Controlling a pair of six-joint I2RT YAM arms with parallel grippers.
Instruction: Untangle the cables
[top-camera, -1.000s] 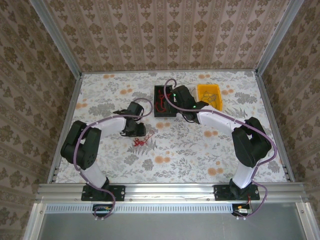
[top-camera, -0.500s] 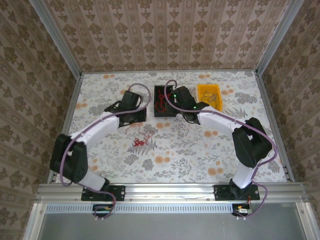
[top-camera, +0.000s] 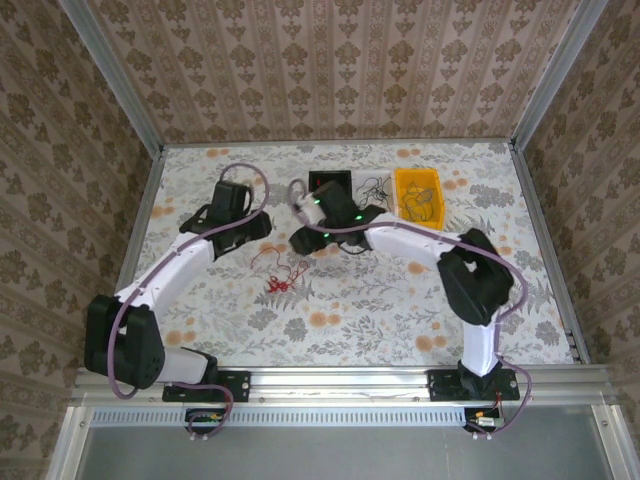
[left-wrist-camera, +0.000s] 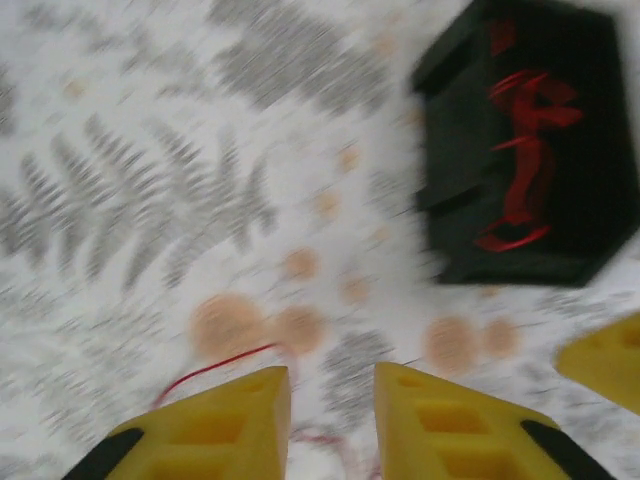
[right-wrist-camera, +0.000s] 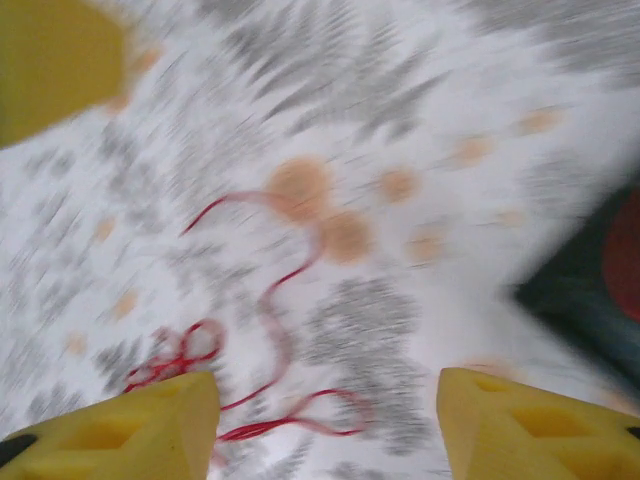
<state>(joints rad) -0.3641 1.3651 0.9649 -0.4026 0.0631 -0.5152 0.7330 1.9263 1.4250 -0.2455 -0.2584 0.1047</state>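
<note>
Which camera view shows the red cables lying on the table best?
The right wrist view: the cables lie close and large there, though blurred. The top view shows the cables as a small tangle. The left wrist view catches one strand near its bottom edge.

White arms (top-camera: 178, 268) with black joints (top-camera: 470, 278), looped purple-grey cables (top-camera: 243, 167) and yellow claw fingers (left-wrist-camera: 215, 425)

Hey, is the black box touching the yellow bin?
Apart. The top view shows a white bin between the black box and the yellow bin.
</note>
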